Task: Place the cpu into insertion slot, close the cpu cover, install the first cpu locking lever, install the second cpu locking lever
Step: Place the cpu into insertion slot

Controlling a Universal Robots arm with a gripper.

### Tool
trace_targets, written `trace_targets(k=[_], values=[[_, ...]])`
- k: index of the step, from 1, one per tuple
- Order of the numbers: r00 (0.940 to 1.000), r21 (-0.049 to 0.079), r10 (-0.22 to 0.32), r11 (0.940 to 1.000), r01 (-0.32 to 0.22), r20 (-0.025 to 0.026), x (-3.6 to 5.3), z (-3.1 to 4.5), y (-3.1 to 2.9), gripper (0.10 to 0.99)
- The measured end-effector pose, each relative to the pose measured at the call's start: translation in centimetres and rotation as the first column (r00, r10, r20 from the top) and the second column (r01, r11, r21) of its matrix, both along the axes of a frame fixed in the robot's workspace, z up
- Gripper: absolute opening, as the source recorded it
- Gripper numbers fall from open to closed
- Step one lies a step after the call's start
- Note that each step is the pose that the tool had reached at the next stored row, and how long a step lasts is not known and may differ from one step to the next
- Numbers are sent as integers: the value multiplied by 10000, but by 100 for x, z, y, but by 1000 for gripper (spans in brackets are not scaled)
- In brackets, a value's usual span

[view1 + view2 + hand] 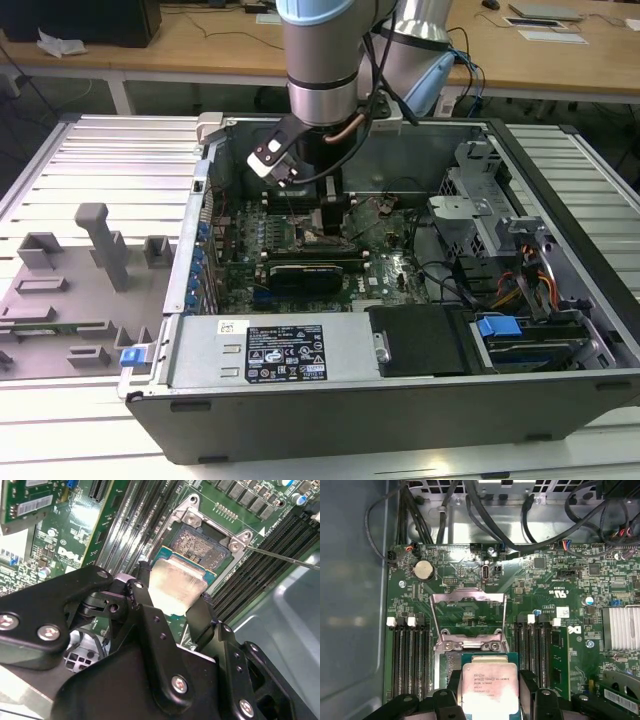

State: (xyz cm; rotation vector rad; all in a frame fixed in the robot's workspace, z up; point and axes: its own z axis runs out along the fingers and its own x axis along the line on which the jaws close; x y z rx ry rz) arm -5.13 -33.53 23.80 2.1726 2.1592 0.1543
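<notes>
Exterior view: grey-and-blue robot arm (pixel 320 60) stands over the open dark metal computer case (pixel 400 430) and hides the socket area behind its wrist.

Second wrist view: black two-fingered gripper (pixel 175 597), jaws clamped on two opposite edges of the cpu (pixel 175 582), a small flat square chip with a pale silver metal top. The chip hangs over one edge of the insertion slot (pixel 200 545), a dark-framed square socket in the green circuit board (pixel 470 570). Part of the glinting pin field shows bare past the chip. Whether chip and slot touch: cannot tell.

First wrist view: the chip's near edge is cut off. The cpu cover (pixel 467 598), a thin silver-grey frame plate with cut-out centre, stands swung open beyond the slot.

Writing: several printed lines on the chip top; a white sticker (pixel 300 352) on the case's silver panel, print too small to make out.
</notes>
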Motion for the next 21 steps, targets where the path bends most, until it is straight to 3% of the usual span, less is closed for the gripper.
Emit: trace_targets(k=[13, 21], values=[[10000, 0, -5, 10000, 5, -2, -40, -80, 78, 541], [10000, 1, -5, 10000, 5, -8, -46, -161, 89, 541]])
